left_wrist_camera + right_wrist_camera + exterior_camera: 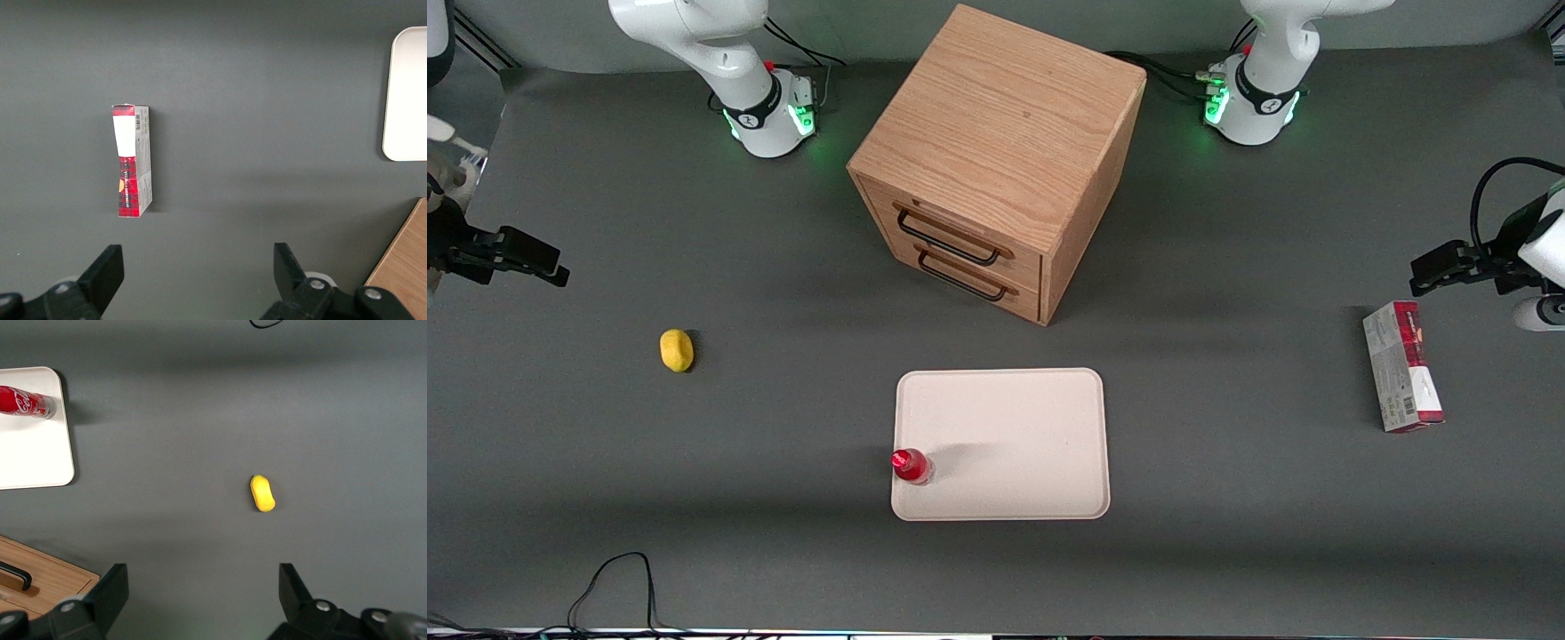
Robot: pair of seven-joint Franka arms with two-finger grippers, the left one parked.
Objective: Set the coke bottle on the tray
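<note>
1. The coke bottle (911,466) stands upright on the tray (1014,427), at the tray's edge toward the working arm's end of the table and near the corner closest to the front camera.
2. In the right wrist view the coke bottle (25,403) shows white script on red and sits just inside the rounded corner of the tray (37,453).
3. The gripper (538,262) is raised at the working arm's end of the table, well apart from the bottle and tray. Its fingers (107,593) are spread wide with nothing between them.
4. A yellow lemon-like object (677,350) lies on the grey table (1227,533), between the gripper and the tray.
5. A wooden drawer cabinet (996,160) with two black handles stands farther from the front camera than the tray.
6. A red-and-grey carton (1402,366) stands on its long narrow side toward the parked arm's end of the table.
</note>
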